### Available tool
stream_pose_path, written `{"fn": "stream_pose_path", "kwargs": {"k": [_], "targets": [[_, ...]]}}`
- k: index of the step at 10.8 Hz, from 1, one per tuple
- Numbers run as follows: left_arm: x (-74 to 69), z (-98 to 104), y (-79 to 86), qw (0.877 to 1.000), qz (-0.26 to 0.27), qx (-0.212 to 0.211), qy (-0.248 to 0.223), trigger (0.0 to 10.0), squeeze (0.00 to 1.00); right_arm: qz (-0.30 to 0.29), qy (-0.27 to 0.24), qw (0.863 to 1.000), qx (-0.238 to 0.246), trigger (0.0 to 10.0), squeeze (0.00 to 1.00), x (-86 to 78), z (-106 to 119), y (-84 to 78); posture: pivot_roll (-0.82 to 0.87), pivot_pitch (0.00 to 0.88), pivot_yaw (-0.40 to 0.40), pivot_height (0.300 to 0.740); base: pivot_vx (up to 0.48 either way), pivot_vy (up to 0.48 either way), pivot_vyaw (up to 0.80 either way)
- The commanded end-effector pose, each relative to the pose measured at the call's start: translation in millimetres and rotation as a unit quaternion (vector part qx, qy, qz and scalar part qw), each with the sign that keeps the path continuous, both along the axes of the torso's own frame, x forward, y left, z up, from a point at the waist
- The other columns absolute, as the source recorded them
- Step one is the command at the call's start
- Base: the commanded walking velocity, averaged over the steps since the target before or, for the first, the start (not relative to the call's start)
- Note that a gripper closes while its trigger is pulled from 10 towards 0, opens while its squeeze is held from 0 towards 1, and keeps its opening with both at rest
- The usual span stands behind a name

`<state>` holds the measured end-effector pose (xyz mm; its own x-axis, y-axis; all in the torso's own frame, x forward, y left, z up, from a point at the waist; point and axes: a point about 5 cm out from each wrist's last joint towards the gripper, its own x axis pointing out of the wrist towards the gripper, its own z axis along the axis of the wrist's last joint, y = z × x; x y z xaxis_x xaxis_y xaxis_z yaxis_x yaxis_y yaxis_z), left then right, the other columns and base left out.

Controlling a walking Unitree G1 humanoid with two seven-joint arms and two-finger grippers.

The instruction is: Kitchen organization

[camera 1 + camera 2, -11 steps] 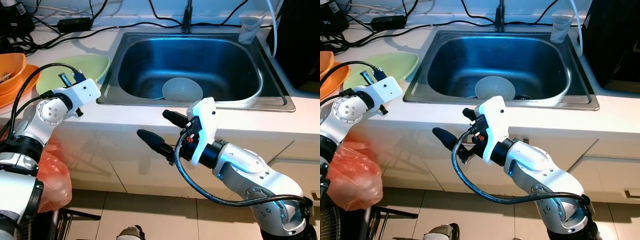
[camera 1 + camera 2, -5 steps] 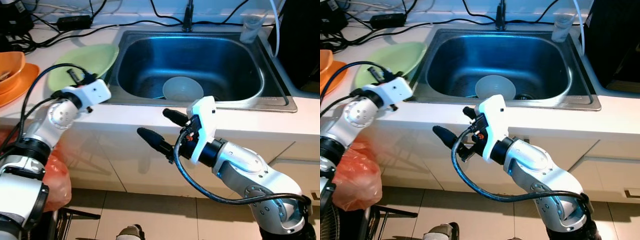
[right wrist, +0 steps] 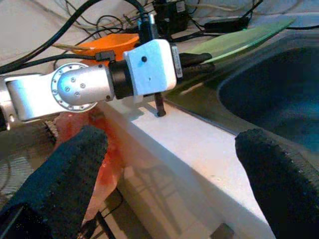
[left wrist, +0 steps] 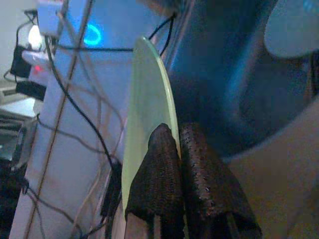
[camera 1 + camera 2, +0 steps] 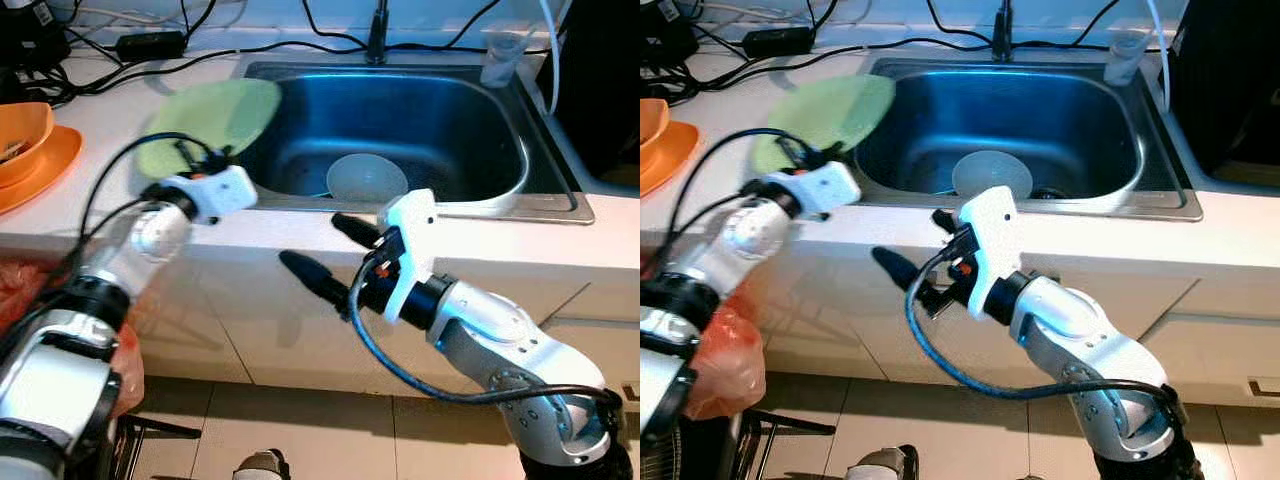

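- Hanging nearest, in front of the desk [image 5: 500, 235] edge: right claw [image 5: 330, 255], fingers spread wide and holding nothing, apparently waiting clear of the work.
- Pinching the green plate [image 5: 215, 120] by its near rim: left claw [image 4: 182, 164], fingers pressed tight together on the thin edge.
- Tilting over the left lip of the sink [image 5: 520, 150], plate partly above the basin, probably for setting down inside.
- Lying farther in, on the basin floor: a grey bowl [image 5: 367, 179].

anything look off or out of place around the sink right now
The green plate is off the counter, tilted, overhanging the sink's left rim, pinched at its edge by the left tool. A tangle of black cables sprawls behind the sink.
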<state>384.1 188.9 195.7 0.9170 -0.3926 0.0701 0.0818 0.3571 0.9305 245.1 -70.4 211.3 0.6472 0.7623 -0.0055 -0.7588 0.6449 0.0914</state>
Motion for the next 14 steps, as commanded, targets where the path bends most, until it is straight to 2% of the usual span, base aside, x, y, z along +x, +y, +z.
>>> {"fn": "stream_pose_path", "kwargs": {"k": [1, 5, 7, 12, 14], "targets": [[2.5, 10, -13.4, 0.999, -0.022, 0.005, -0.028, 0.0, 0.0, -0.012, -0.007, 1.0, -0.003, 10.0, 0.0, 3.4, 3, -3.6, 0.03, 0.109, 0.067, 0.74, 0.0, 0.0, 0.0], [7.5, 17, -57.8, 0.996, -0.08, 0.006, -0.048, 0.0, 0.0, -0.06, -0.005, 0.998, -0.031, 10.0, 0.0, 8.2, 1, -18.8, -0.02, 0.103, 0.092, 0.74, 0.0, 0.0, 0.0], [8.5, 18, -80.4, 0.993, -0.103, -0.003, -0.05, 0.0, 0.0, -0.105, 0.0, 0.993, -0.049, 10.0, 0.0, 10.3, -1, -35.1, -0.05, 0.105, 0.112, 0.74, 0.0, 0.0, 0.0], [6.2, 10, -115.7, 0.99, -0.135, -0.01, -0.036, 0.0, 0.0, -0.207, -0.018, 0.976, -0.067, 10.0, 0.0, 17.1, 7, -68.1, -0.11, 0.112, 0.134, 0.74, 0.0, 0.0, 0.0], [6.6, 10, -119.0, 0.99, -0.136, -0.009, -0.035, 0.0, 0.0, -0.213, -0.021, 0.974, -0.07, 10.0, 0.0, 16.5, 10, -71.3, -0.12, 0.119, 0.136, 0.74, 0.0, 0.0, 0.0]]}}
